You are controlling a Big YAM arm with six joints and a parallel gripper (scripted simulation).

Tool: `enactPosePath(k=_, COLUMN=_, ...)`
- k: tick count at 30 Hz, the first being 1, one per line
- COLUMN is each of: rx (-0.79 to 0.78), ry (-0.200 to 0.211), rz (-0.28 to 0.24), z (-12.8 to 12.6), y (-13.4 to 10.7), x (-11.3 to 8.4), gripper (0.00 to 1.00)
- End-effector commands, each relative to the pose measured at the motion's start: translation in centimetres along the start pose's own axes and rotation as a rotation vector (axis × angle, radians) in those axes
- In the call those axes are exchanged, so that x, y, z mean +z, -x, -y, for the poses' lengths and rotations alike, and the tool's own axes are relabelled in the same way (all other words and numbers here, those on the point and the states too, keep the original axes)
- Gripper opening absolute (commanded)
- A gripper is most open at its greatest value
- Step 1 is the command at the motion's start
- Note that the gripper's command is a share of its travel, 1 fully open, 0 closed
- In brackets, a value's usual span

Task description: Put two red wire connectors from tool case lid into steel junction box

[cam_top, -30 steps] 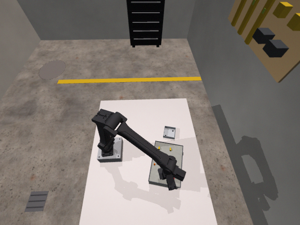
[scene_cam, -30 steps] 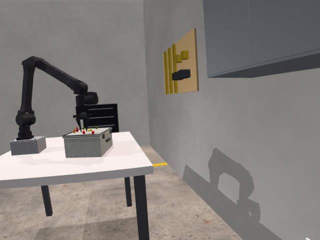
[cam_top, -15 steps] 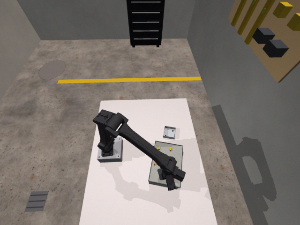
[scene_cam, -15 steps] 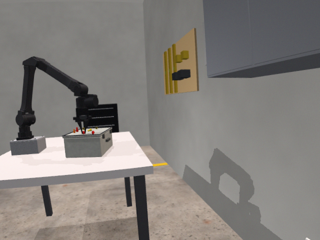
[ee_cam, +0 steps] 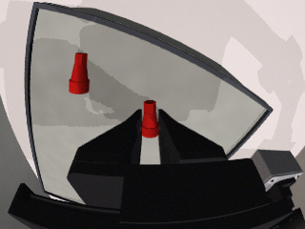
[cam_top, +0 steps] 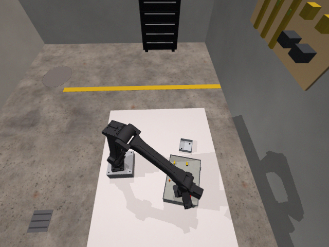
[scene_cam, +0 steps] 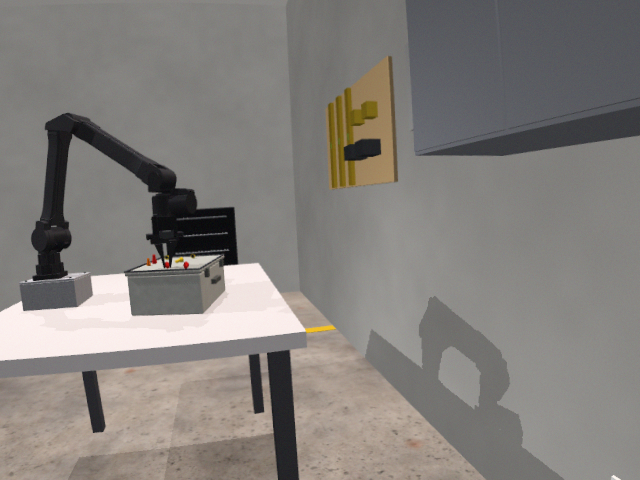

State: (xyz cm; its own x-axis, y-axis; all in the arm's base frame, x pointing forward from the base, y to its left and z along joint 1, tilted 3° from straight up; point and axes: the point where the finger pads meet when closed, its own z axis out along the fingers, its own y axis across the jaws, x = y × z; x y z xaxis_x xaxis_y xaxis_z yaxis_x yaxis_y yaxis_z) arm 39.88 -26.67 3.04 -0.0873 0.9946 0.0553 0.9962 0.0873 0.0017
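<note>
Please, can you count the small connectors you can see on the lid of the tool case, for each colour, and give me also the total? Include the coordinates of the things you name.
Red connectors [cam_top: 190,196] [scene_cam: 154,258] [ee_cam: 79,76]: 3
Yellow connectors [cam_top: 186,163] [scene_cam: 179,259]: 3
Orange connectors [cam_top: 169,180] [scene_cam: 148,261]: 1
Total in sight: 7

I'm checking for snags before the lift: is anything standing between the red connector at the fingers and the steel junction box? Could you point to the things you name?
Possibly two yellow connectors [cam_top: 186,163], upright or tilted, on the lid's end nearest the junction box [cam_top: 185,145]; both look low.

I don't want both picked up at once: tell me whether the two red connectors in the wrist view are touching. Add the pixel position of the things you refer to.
Apart. The wrist view shows bare lid between the left connector [cam_top: 190,196] [scene_cam: 186,265] [ee_cam: 79,78] and the centre connector [scene_cam: 166,265] [ee_cam: 150,121].
</note>
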Motion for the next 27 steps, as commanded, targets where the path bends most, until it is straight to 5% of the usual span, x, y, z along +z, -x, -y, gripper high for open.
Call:
enactPosePath(k=1, rx=0.002, ry=0.045, rz=0.04, z=-2.1, y=1.06, x=-1.53, gripper=0.1)
enactPosePath(k=27, rx=0.002, ry=0.048, rz=0.043, z=-2.14, y=1.09, x=-2.36, gripper=0.1)
